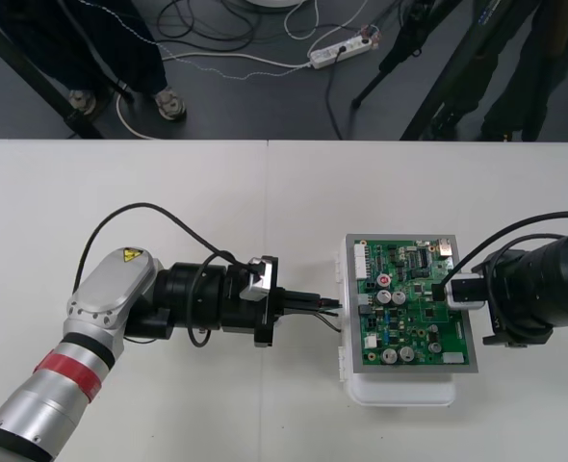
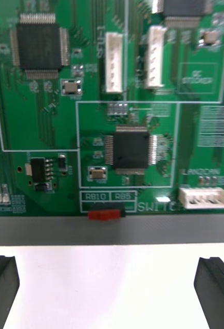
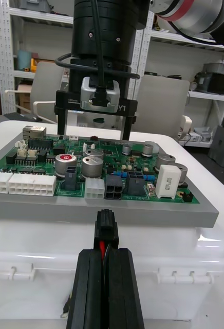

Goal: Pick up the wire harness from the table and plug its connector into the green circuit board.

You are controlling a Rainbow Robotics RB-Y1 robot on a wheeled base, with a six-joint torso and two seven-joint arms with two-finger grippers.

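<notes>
Mid-frame, left gripper (image 1: 327, 306) pinches the plug (image 3: 106, 221) just beside the board (image 1: 409, 327), while right gripper (image 1: 442, 290) hovers wide open over its right side.

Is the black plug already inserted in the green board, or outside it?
Outside. The left gripper, shut, holds the plug just before the board edge, facing an empty black socket.

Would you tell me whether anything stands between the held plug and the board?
Nothing visible: the left gripper, shut on the plug, faces the green circuit board across a bare gap; the right gripper is open beyond it.
</notes>
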